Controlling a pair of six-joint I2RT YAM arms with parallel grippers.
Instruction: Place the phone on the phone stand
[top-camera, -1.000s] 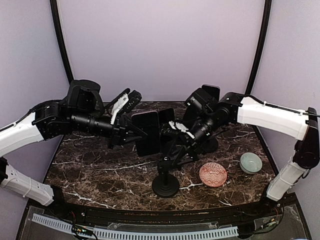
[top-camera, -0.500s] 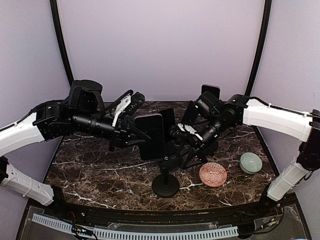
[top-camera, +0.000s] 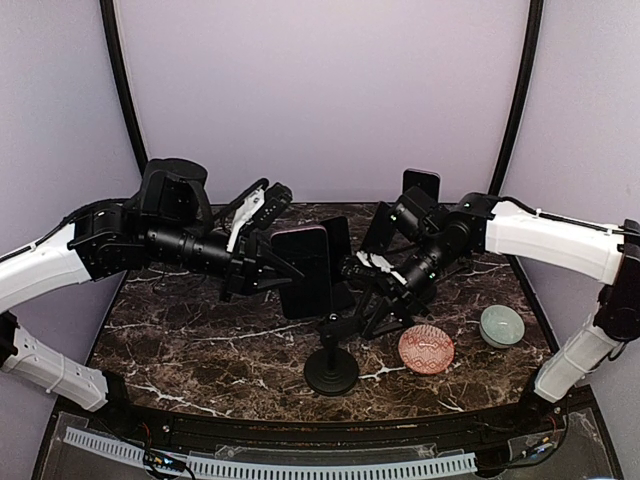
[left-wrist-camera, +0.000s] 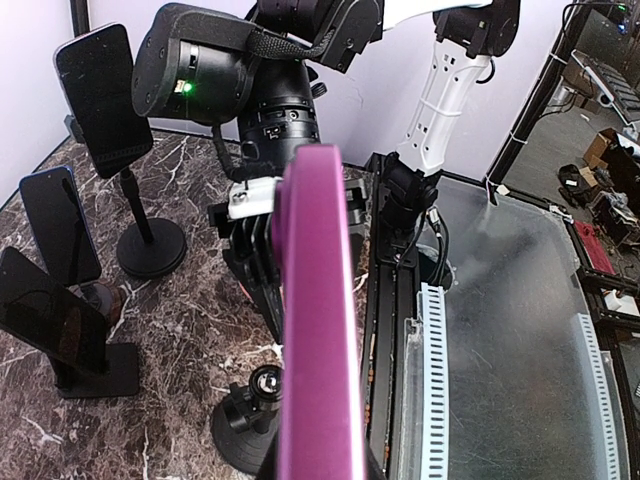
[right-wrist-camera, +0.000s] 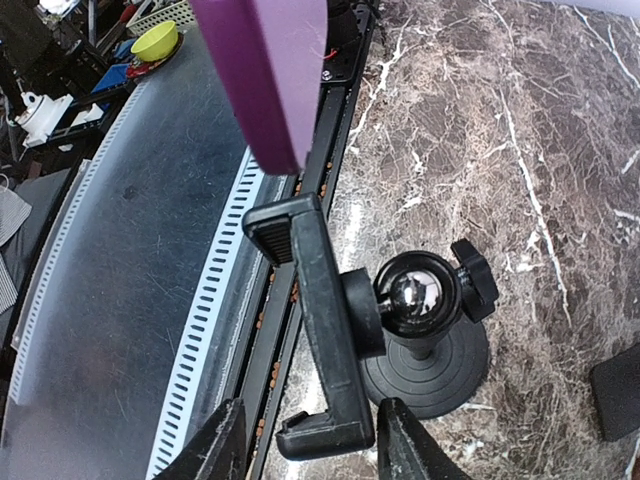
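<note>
**Phone** (top-camera: 305, 268): one, purple-edged, aloft over mid-desk, clenched in the jaws of the left gripper (top-camera: 268, 268), just above the phone stand (top-camera: 331, 372) (not seated).

**Right gripper** (right-wrist-camera: 308, 445): jaws straddle the stand's clamp (right-wrist-camera: 322, 330); whether they squeeze it cannot be told.

**Right wrist view only:** air between the phone's corner and the clamp top.

**Left wrist view only:** three other phones (left-wrist-camera: 100, 95), each on its own stand.

**Top view:**
- One pink plate (top-camera: 426, 349) and one green bowl (top-camera: 501, 325), near the right edge.
- Bare desk (top-camera: 200, 340) left of the stand.
</note>
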